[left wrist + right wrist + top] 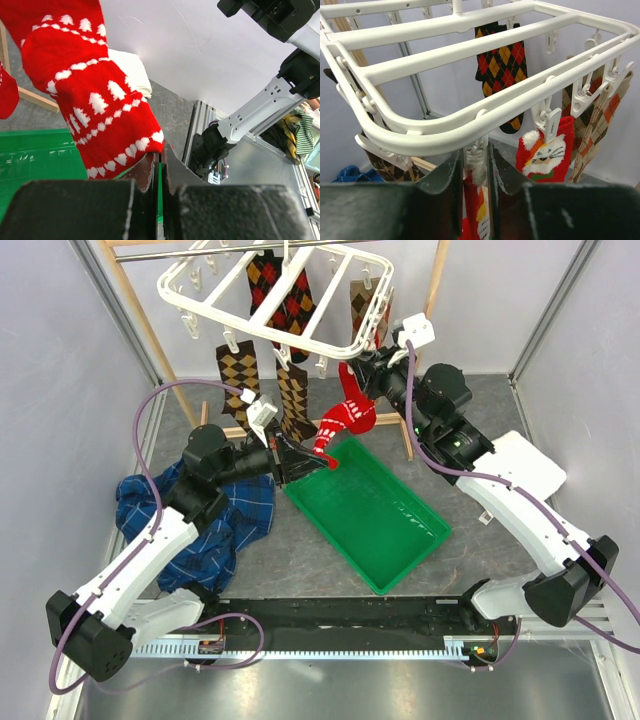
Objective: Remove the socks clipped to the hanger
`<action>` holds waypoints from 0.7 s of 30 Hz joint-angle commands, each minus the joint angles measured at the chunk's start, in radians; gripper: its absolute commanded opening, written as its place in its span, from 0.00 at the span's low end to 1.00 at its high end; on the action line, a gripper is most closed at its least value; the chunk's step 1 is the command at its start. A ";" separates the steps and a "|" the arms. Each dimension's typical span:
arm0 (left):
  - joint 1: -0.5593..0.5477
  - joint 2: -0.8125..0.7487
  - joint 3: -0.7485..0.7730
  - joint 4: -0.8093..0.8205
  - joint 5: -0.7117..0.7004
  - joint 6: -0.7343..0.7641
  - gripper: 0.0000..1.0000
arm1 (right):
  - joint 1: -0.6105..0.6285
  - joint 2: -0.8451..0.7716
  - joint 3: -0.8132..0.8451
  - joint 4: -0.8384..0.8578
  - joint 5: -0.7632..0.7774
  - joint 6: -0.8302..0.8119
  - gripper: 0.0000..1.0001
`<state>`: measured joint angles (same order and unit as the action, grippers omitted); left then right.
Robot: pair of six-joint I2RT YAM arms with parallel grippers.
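The white hanger (215, 312) hangs at the top back, and its rim fills the right wrist view (470, 120). Brown-and-tan argyle socks (238, 370) and a black-red-yellow argyle sock (297, 305) hang from its clips. A red sock with a white pattern (345, 420) stretches from a clip down to the left. My right gripper (368, 362) is closing around that clip (476, 150). My left gripper (305, 468) is shut on the sock's toe (100, 100) above the tray's back corner. A second red sock (545, 155) hangs on the neighbouring clip.
A green tray (380, 520) lies in the middle of the table. A blue plaid cloth (220, 530) lies under my left arm. The wooden rack's posts (140, 310) stand behind the hanger. A white folded cloth (135, 70) lies to the right of the tray.
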<state>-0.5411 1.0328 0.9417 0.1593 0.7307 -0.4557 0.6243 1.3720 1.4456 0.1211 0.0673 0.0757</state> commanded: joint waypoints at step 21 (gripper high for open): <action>-0.058 0.021 0.022 -0.078 -0.149 0.083 0.02 | -0.001 -0.238 -0.148 -0.096 0.057 0.122 0.63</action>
<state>-0.5472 1.0496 0.9417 0.1329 0.6827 -0.4500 0.6243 1.2579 1.3575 0.0818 0.1146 0.1772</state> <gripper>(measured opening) 0.032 0.581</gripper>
